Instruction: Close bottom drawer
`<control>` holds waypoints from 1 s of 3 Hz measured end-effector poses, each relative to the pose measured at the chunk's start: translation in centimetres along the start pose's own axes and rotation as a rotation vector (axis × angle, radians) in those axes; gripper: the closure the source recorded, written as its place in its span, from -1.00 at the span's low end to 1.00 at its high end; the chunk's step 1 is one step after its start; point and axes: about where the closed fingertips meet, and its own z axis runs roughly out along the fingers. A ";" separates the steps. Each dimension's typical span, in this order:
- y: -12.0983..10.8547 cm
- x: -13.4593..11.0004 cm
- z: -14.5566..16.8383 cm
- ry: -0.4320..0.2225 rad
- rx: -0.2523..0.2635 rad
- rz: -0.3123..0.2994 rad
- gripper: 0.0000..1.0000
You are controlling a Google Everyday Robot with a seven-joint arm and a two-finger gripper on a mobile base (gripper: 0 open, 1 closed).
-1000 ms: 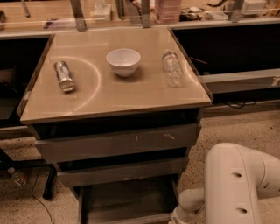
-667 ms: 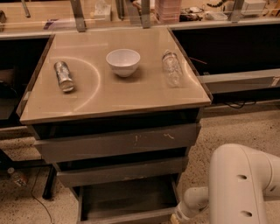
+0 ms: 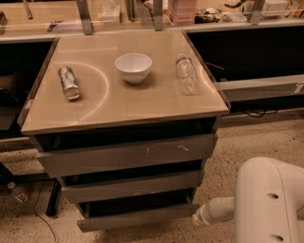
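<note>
This looks like a robotics lab or workshop. It has a speckled hard floor (image 3: 256, 142) with a black cable (image 3: 255, 114) lying on it. Cluttered benches (image 3: 209, 12) stand behind the tan counter (image 3: 123, 104) (metal uprights (image 3: 84, 19) stand along them). A white robot arm (image 3: 270, 199) has its gripper (image 3: 195, 219) low beside the bottom drawer (image 3: 137, 216).
</note>
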 end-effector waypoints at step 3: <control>0.2 -4.1 2.9 -0.126 -0.080 0.094 1.00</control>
